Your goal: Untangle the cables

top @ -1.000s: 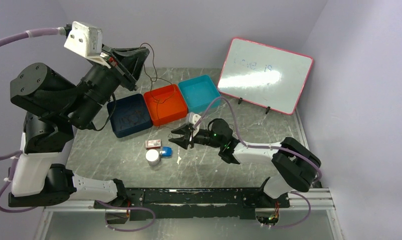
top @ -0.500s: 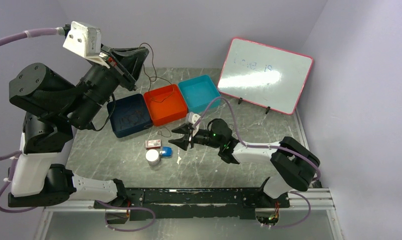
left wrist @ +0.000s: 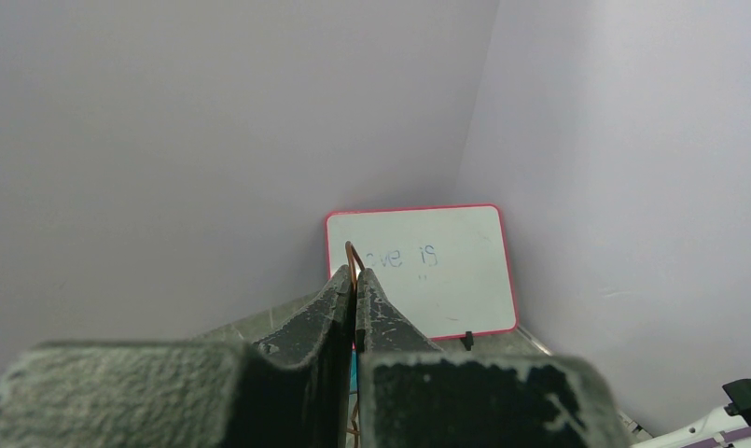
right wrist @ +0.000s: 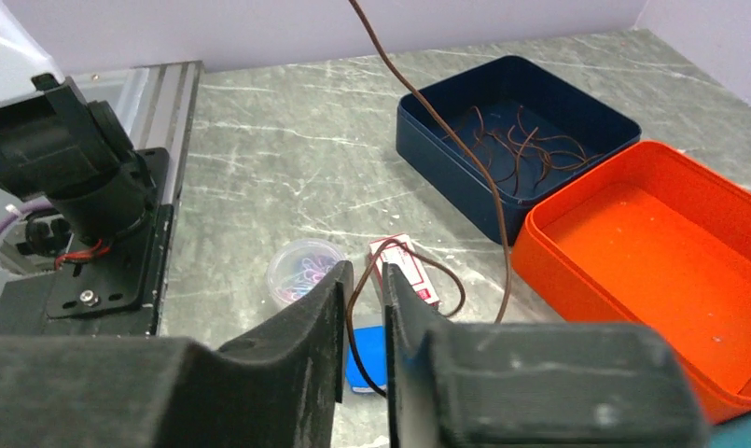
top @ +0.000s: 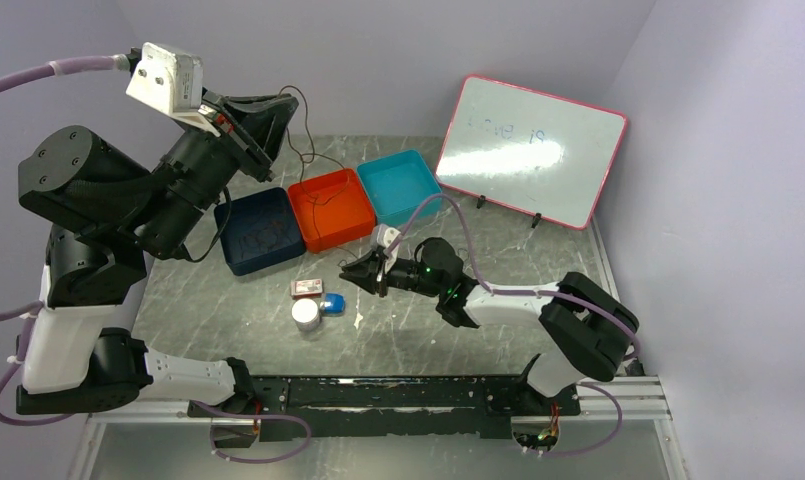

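While the left arm rears high at the far left, the left tool (top: pixel 280 107) is clamped tight on 1 thin brown cable (top: pixel 300 140). The cable hangs from it toward 3 bins set edge to edge in a slanted row: navy bin (top: pixel 263 263), orange bin (top: pixel 353 215), teal bin (top: pixel 398 185). Before the navy bin lie 3 small items: a red-and-white box (top: pixel 306 288), a round tub (top: pixel 305 314) and a blue piece (top: pixel 334 305). The right tool (top: pixel 348 273) sits low just right of them. 1 whiteboard (top: pixel 533 150) leans at the far right. The tabletop (top: pixel 408 335) shows bare between it and the right arm, and along the near edge.

From the left wrist, the 2 fingers (left wrist: pixel 381 308) press together, the cable poking up between their tips.

From the right wrist, the 2 fingers (right wrist: pixel 329 299) stand a narrow slot apart, wider than the cable loop running through the gap. Several more brown cables (right wrist: pixel 521 140) lie in the navy bin, too snarled to count.
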Action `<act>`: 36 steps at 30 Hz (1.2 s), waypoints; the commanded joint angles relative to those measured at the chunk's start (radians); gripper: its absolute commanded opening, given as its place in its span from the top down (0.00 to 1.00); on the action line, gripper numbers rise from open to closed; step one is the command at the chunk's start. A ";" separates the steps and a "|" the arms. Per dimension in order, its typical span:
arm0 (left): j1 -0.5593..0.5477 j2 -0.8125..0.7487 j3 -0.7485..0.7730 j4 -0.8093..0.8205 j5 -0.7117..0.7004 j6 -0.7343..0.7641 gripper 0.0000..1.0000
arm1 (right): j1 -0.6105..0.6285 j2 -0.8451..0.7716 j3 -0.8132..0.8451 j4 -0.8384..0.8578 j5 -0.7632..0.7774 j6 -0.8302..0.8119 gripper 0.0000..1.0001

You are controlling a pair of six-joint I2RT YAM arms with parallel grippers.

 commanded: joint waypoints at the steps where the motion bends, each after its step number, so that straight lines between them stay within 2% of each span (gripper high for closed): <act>1: -0.006 -0.004 -0.009 0.014 -0.003 0.005 0.93 | 0.002 -0.015 -0.013 0.018 0.037 0.006 0.84; 3: -0.006 -0.008 -0.014 0.008 -0.004 0.001 0.93 | 0.002 -0.037 -0.024 0.007 0.052 0.011 0.95; 5: -0.006 -0.016 -0.026 0.002 -0.007 -0.006 0.93 | 0.002 -0.069 -0.037 -0.011 0.066 0.016 1.00; 8: -0.006 -0.040 -0.067 -0.003 -0.016 -0.021 0.93 | 0.003 -0.138 -0.062 -0.046 0.076 0.022 1.00; 13: -0.006 -0.106 -0.185 -0.017 -0.024 -0.065 0.93 | 0.003 -0.311 -0.071 -0.202 0.053 0.054 1.00; 16: -0.006 -0.161 -0.280 -0.029 0.063 -0.098 0.93 | 0.002 -0.423 -0.046 -0.335 0.058 0.106 1.00; 23: -0.006 -0.246 -0.483 0.003 0.407 -0.140 0.93 | 0.002 -0.579 0.152 -0.708 -0.046 0.194 1.00; 27: -0.006 -0.254 -0.590 0.006 0.488 -0.159 0.90 | 0.001 -0.598 0.290 -0.861 -0.039 0.245 1.00; 31: -0.006 -0.292 -0.725 0.086 0.569 -0.185 0.86 | 0.001 -0.630 0.366 -0.895 -0.043 0.287 1.00; 36: -0.006 -0.337 -0.828 0.169 0.575 -0.220 0.85 | 0.001 -0.645 0.452 -0.967 -0.011 0.288 1.00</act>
